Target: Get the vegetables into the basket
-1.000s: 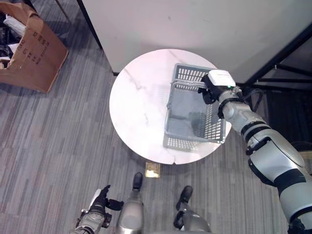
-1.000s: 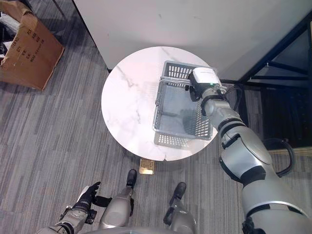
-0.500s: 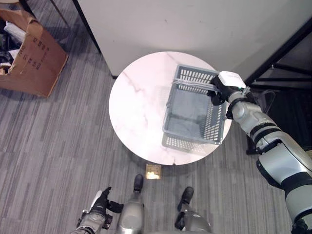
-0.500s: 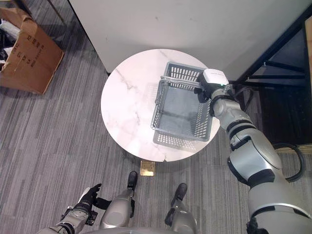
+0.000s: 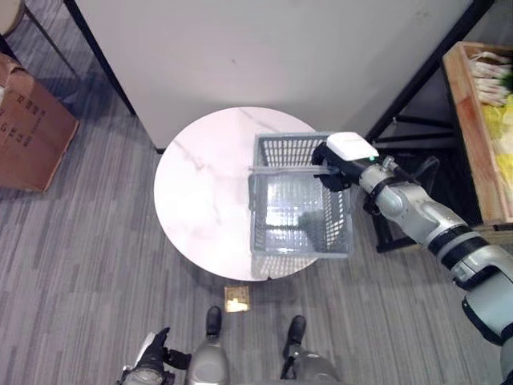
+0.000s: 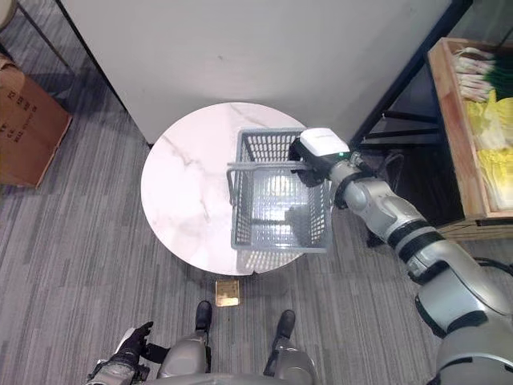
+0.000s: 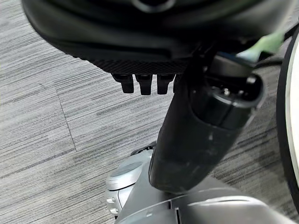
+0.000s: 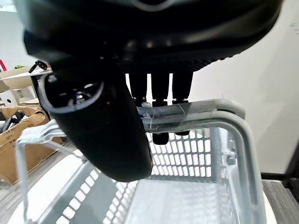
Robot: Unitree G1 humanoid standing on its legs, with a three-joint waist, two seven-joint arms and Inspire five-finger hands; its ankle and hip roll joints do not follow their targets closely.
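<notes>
Overhead scene. A round worktop of pale marbled stone stands against a white wall panel at its 12 o'clock edge. A grey plastic basket, rectangular with slotted lattice walls, sits on the worktop's 3 o'clock half; its near end overhangs the rim at about 5 o'clock. The basket's interior is bare. The worktop's 9 o'clock half is open surface.

The right hand reaches in from 3 o'clock over the basket's far right corner. In the right wrist view its fingers curl over the grey handle bar and the thumb lies beside it, so the hand grips the handle. The handle is a smooth rounded bar; a second handle crosses the basket near its far end.

The left hand hangs low at 7 o'clock, well apart from the worktop, above grey striped carpet. In the left wrist view its spread fingers show as short tips, holding nothing.

The vegetables, pale stalks and yellow-green bundles, lie in a wooden crate at 2 o'clock, well apart from the basket. A black metal frame stands between the crate and the worktop. A brown cardboard box rests on the carpet at 9 o'clock. A small square plate lies on the carpet just beside the worktop's 6 o'clock edge.
</notes>
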